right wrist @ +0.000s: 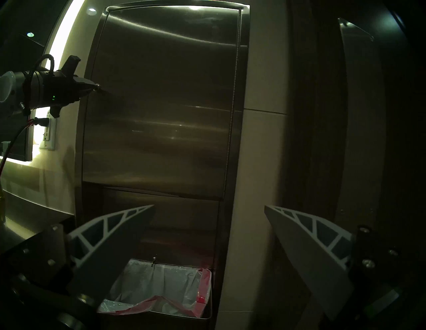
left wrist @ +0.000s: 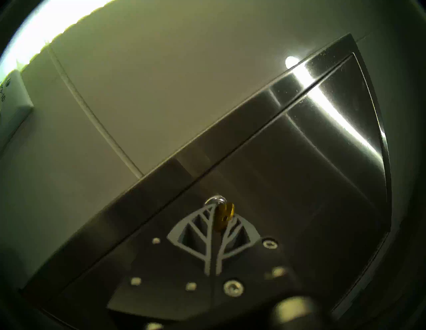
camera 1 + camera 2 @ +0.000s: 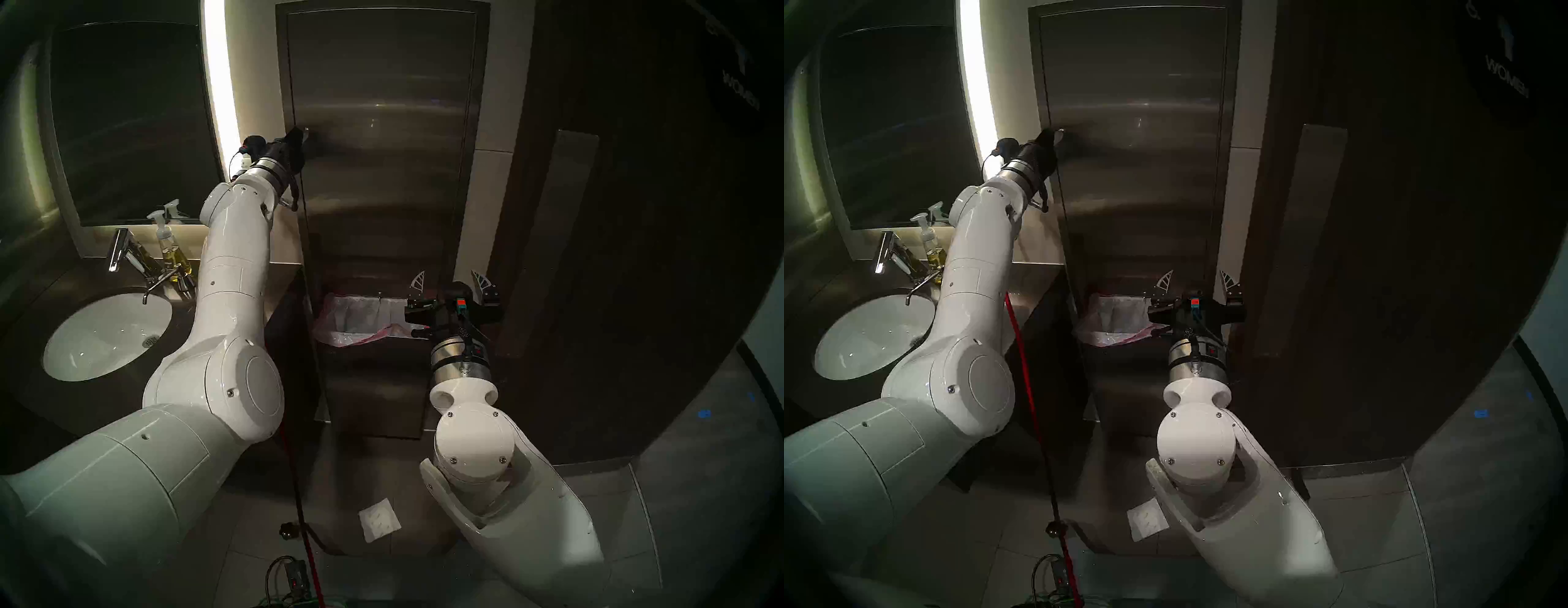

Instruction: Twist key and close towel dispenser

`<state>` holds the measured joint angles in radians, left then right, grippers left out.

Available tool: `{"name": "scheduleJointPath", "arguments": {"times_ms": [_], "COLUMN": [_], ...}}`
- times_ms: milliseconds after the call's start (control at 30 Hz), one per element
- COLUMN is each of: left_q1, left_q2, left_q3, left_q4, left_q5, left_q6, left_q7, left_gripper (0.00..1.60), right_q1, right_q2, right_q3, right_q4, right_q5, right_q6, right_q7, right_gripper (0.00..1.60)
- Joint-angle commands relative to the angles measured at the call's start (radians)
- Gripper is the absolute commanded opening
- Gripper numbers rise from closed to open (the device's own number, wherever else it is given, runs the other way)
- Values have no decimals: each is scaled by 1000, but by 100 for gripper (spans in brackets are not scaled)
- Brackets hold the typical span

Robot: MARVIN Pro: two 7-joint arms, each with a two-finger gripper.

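The left gripper (image 2: 215, 227) is closed on the key (image 2: 223, 216), its two ribbed fingers (image 2: 196, 232) meeting around the brass head. The key sits in the round lock cylinder (image 2: 215, 200) at the left edge of the towel dispenser (image 3: 382, 170) door, which lies flush in its frame. The right gripper (image 1: 208, 208) hangs empty with its fingers spread wide, near the pink-edged bin liner (image 1: 161, 290) at the dispenser's lower opening.
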<state>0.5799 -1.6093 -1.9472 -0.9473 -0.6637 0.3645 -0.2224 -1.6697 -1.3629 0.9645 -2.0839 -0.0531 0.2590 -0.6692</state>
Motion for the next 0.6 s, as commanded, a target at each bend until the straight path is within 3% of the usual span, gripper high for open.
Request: {"name": "scheduleJointPath", "arguments": {"times_ms": [0, 267, 433, 467, 500, 567], "left_q1": [-2, -14, 1, 12, -1, 14], "left_q2": [32, 4, -63, -90, -88, -113], "left_q3": [-110, -178, -227, -237, -248, -247], "left_q4": [-52, -132, -206, -252, -220, -267], "left_q5": [-11, -43, -17, -20, -11, -16], "left_q6": [-41, -62, -53, -43, -51, -37], "left_q7": [110, 184, 270, 328, 301, 359], "left_gripper": [0, 0, 0, 0, 0, 0], "right_q1": [8, 8, 8, 8, 8, 9], "right_q2": [-1, -1, 0, 1, 1, 1], "right_q3": [-1, -1, -2, -2, -2, -2], "right_q4": [-13, -12, -14, -14, -14, -15], "right_q5": [-4, -4, -5, -5, -5, -5], "right_q6": [-2, -2, -1, -1, -1, -1], "right_q7": [1, 1, 1, 2, 2, 2], "right_gripper": [160, 160, 160, 160, 160, 160]}}
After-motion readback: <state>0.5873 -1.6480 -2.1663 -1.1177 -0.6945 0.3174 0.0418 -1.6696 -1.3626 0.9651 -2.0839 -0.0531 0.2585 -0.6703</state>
